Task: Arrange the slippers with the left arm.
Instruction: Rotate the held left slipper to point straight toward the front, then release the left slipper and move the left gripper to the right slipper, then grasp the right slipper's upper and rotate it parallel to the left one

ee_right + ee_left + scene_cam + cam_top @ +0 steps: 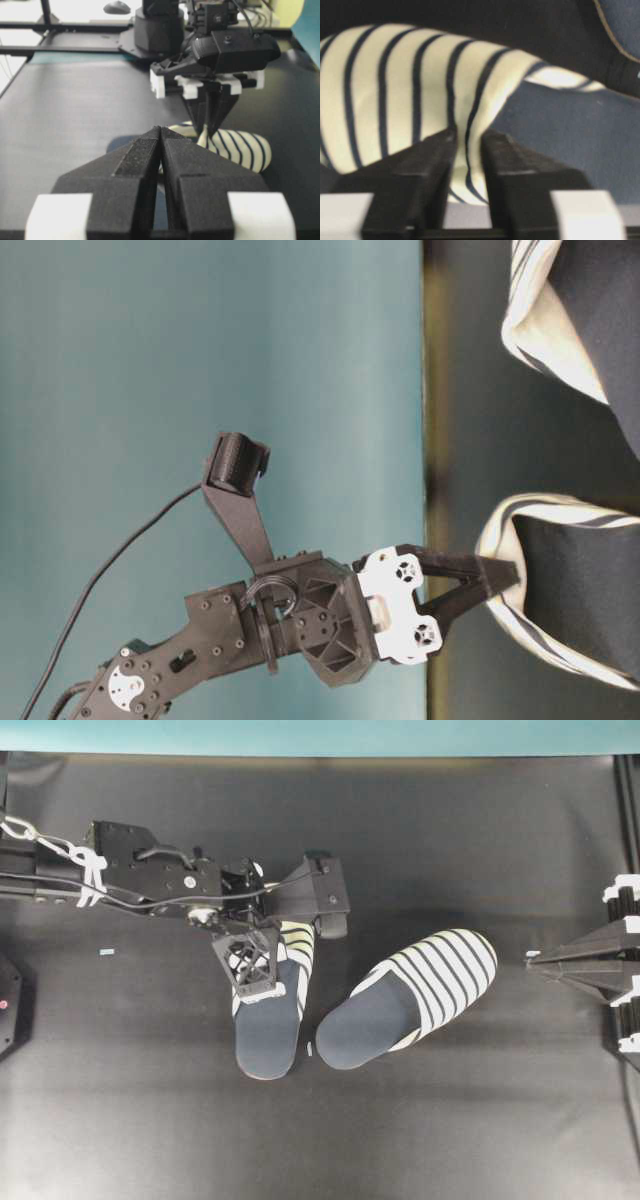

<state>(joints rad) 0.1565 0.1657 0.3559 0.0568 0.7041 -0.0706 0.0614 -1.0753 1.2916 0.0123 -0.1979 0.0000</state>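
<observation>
Two slippers lie side by side on the black table. My left gripper [268, 960] is over the left slipper [268, 1032], whose navy insole points toward the front edge. In the left wrist view a raised fold of that slipper's striped toe cover [395, 90] is pinched between the black fingers [435, 160], next to its insole [560, 135]. The table-level view shows the same gripper tips [505, 580] on the cover's rim [520, 515]. The right slipper [420, 995] lies tilted, toe to the upper right. My right gripper [530, 958] is shut and holds nothing, its tips [161, 131] touching.
A small pale scrap [311, 1048] lies between the two heels and a tiny blue bit [106, 952] lies at the left. A teal wall [320, 735] runs behind the table's back edge. A dark device with a red light [5, 1005] sits at the left edge.
</observation>
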